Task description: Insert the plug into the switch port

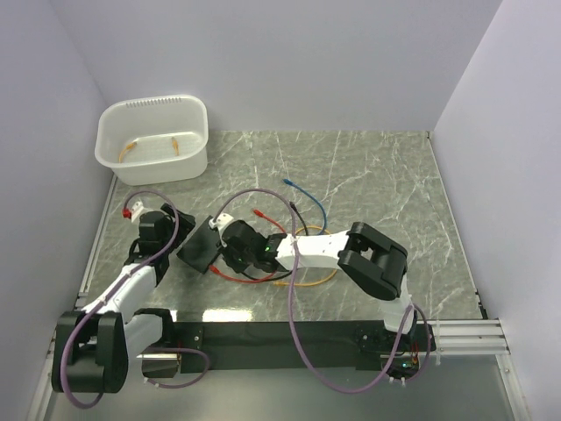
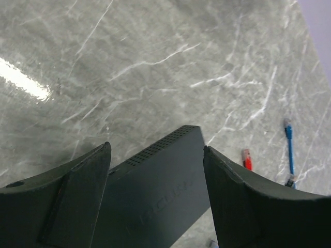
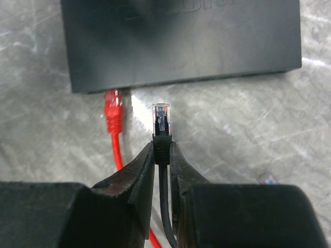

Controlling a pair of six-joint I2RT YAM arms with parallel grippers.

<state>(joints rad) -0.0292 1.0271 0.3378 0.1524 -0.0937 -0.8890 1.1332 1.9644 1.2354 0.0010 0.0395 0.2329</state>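
Black plug [image 3: 161, 121] in right end effector [image 3: 162, 151], near switch [image 3: 181, 41] edge

My left hand [image 2: 156, 149] grips a flat matte-black rectangular box [image 2: 165, 186] with a perforated edge strip, over the grey marble table [image 2: 155, 51]. To the right lie a red plug [image 2: 247, 159] and a blue cable [image 2: 288, 147].

Robot lab cell: plain white enclosure walls [image 1: 307, 61], marble-pattern tabletop [image 1: 377, 167], black mounting rail [image 1: 280, 335].
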